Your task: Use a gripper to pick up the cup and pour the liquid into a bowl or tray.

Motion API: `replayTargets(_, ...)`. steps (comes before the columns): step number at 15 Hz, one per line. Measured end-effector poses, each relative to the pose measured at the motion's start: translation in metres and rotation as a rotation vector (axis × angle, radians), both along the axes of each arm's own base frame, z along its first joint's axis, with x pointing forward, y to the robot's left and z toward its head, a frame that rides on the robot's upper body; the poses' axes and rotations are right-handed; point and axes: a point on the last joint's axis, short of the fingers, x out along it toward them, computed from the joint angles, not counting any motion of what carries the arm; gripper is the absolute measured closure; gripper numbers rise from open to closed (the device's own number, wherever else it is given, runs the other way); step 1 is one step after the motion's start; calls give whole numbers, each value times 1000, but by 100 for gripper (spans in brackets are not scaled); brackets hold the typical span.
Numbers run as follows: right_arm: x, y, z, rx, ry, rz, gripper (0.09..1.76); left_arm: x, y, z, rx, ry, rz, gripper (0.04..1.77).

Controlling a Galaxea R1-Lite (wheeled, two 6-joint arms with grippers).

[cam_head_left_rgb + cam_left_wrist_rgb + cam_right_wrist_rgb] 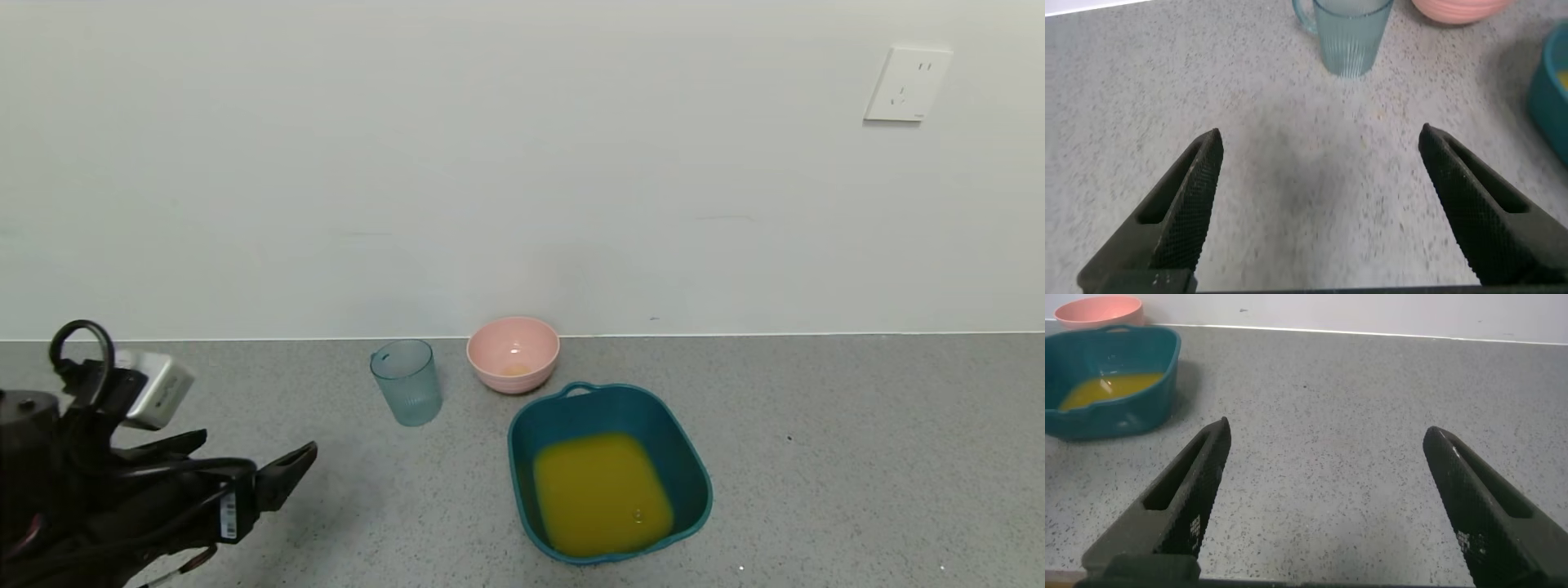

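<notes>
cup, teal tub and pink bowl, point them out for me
cup (pixel 406 384), head view, on its ribbed side wall
teal tub (pixel 531 433), head view, on its inner left wall
pink bowl (pixel 513 353), head view, on its inside

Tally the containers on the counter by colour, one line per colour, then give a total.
Blue-green, see-through: 1, the cup, standing upright and empty.
Pink: 1, the round bowl by the wall.
Dark teal: 1, the square tub, holding the orange-yellow liquid.
Total: 3 containers.

Teal tub (pixel 691 474) holds orange-yellow liquid (pixel 600 492); ribbed blue-green cup (pixel 405 381), apparently empty; pink bowl (pixel 513 353); speckled grey counter (pixel 857 441).
</notes>
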Motion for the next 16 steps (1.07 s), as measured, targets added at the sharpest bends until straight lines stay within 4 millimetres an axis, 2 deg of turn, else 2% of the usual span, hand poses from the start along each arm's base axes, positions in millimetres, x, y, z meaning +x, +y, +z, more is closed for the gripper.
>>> replayTargets(4, 0, 0, 0, 0, 0, 0, 14, -49, 13, 13, -4, -5, -11, 9)
replayTargets(8, 0, 0, 0, 0, 0, 0, 14, -93, 24, 17, -21, -33, -35, 9)
replayTargets(13, 0, 0, 0, 0, 0, 0, 14, -124, 32, 10, -118, -102, -139, 9)
replayTargets(16, 0, 0, 0, 0, 0, 0, 14, -140, 35, 2, -127, -149, -136, 9)
